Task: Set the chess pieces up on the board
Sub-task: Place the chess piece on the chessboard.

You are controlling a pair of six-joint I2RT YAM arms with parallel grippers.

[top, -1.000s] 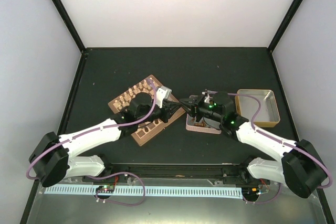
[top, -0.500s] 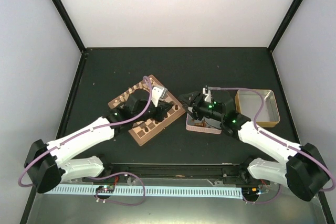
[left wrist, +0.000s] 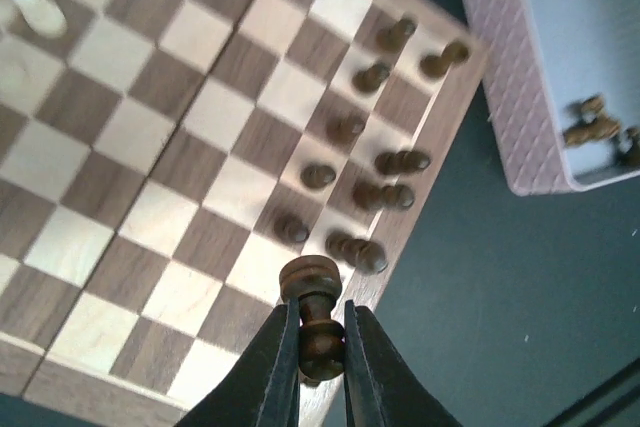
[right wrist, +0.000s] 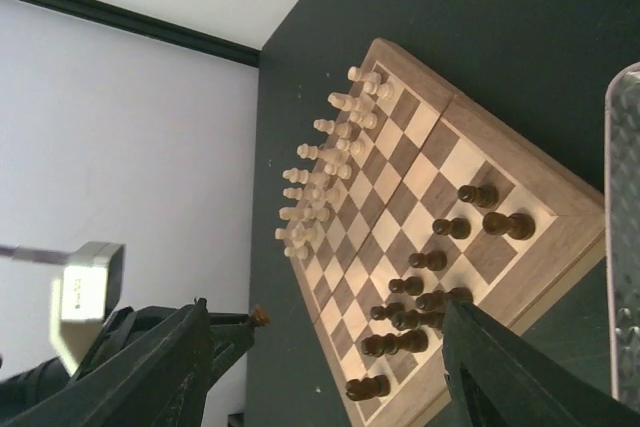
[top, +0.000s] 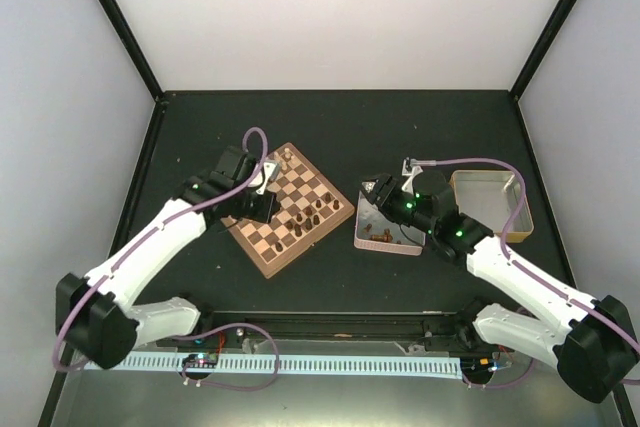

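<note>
Partway, dark chess pieces [left wrist: 355, 187] crowd one edge of the board [left wrist: 130, 137], with more lying in the pink tray [left wrist: 505, 87] beside it. The left gripper [left wrist: 318, 337] clamps another piece [left wrist: 308, 282] above the squares, and the right gripper [top: 381, 194] hangs open near the tray.

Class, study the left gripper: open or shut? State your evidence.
Shut on a dark chess piece: in the left wrist view, the left gripper presses both sides of its stem, the board behind.

White arms [top: 150, 247], black joints [top: 95, 319]
A purple cable [top: 255, 135] runs along each arm; black jaws; green lights [top: 407, 203] on the right arm [top: 520, 273].
</note>
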